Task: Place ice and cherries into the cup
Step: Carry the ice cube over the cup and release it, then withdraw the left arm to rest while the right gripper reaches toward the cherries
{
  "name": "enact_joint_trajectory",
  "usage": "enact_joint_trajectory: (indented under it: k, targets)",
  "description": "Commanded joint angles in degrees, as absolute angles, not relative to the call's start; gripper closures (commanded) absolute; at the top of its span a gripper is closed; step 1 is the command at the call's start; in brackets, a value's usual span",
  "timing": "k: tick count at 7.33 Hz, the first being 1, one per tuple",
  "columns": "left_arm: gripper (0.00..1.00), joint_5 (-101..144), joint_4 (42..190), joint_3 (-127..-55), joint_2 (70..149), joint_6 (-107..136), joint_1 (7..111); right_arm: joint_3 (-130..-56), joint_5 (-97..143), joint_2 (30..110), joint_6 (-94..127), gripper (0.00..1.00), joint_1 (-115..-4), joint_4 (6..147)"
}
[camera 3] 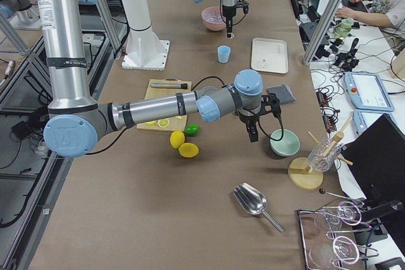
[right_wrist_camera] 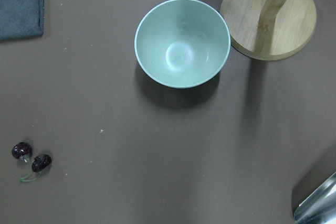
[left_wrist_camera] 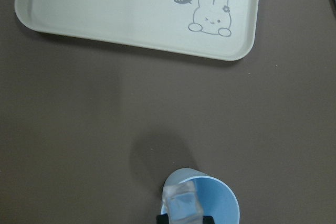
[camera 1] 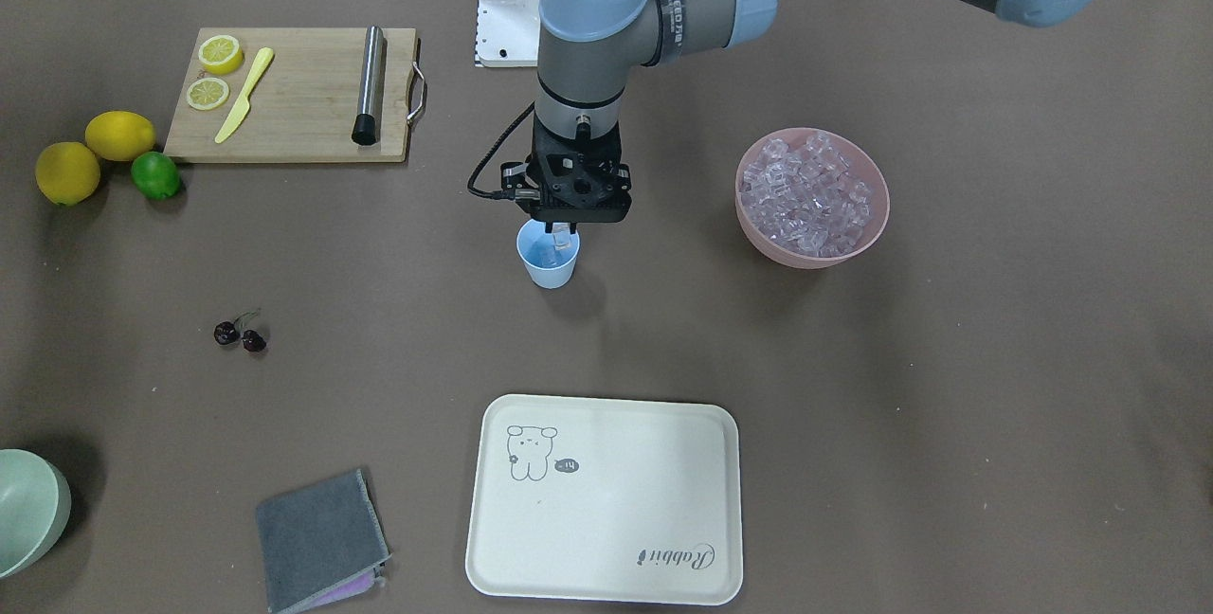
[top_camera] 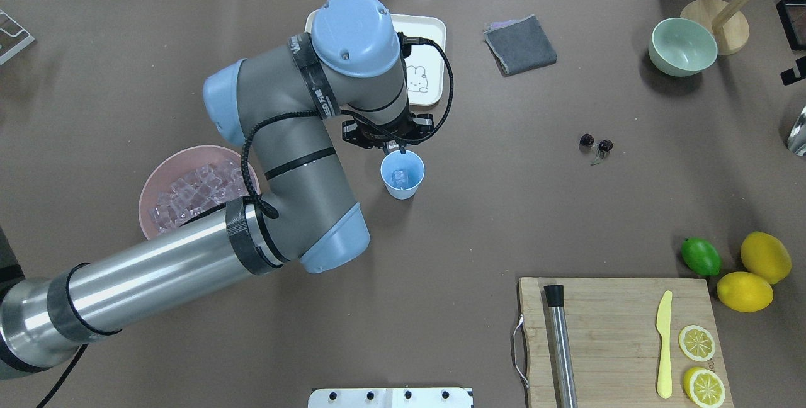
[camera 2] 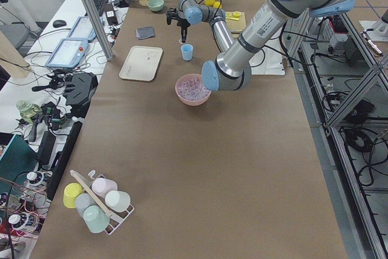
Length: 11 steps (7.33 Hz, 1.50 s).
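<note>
While the left gripper [camera 1: 561, 229] hangs over the cup [camera 1: 549, 268] on the bench [camera 1: 853, 387], an ice cube [left_wrist_camera: 181, 205] shows at the cup's mouth. The jaws pinch it. How the right gripper [camera 3: 253, 135] has its jaws, I cannot tell. The cherries [camera 1: 240, 334] lie close together.

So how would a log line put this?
left jaws: over blue cup | ice cube: at their tips | cherries: on table, untouched | right arm: by pale green bowl
</note>
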<state>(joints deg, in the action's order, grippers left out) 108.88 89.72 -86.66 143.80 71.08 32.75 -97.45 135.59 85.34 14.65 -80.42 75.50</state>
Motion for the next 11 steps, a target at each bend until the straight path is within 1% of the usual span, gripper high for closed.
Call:
enact_joint_trajectory:
  k: [1, 2, 3, 4, 5, 6, 7, 8, 10, 11]
  targets:
    - [0.95, 107.05, 92.46, -84.47, 143.88, 72.24, 31.38, -97.47, 135.61, 85.34, 14.59, 0.01, -80.42, 75.5]
    - [0.62, 107.05, 92.63, -84.55, 143.88, 72.25, 31.38, -97.47, 135.62, 85.43, 14.59, 0.01, -80.42, 75.5]
    - [0.26, 107.05, 92.64, -84.55, 143.62, 72.07, 31.38, -97.47, 135.62, 85.43, 14.59, 0.01, -80.42, 75.5]
    - [0.03, 107.05, 92.81, -84.64, 143.7, 72.07, 31.38, -97.56, 135.62, 85.34, 14.68, 0.01, -80.42, 75.5]
    - [0.03, 107.05, 93.77, -84.81, 143.53, 71.98, 31.81, -97.56, 135.62, 85.34, 14.76, 0.01, -80.42, 75.5]
    - [0.03, 107.83, 93.34, -87.25, 142.39, 71.72, 34.86, -97.65, 135.53, 84.38, 16.68, 0.01, -79.03, 75.5]
    - [0.03, 110.97, 93.25, -91.89, 137.25, 71.54, 37.94, -98.17, 135.44, 83.24, 21.66, 0.01, -76.23, 75.32]
    - [0.03, 111.7, 93.51, -94.46, 132.24, 71.19, 40.06, -98.43, 135.0, 81.67, 29.37, 0.01, -72.46, 73.5]
    - [0.03, 112.75, 93.6, -98.15, 124.93, 64.79, 45.76, -98.0, 131.15, 81.65, 39.41, 0.01, -65.16, 66.91]
    - [0.03, 118.33, 93.6, -100.87, 120.54, 59.82, 50.4, -98.0, 125.65, 81.48, 45.9, 0.01, -59.3, 63.4]
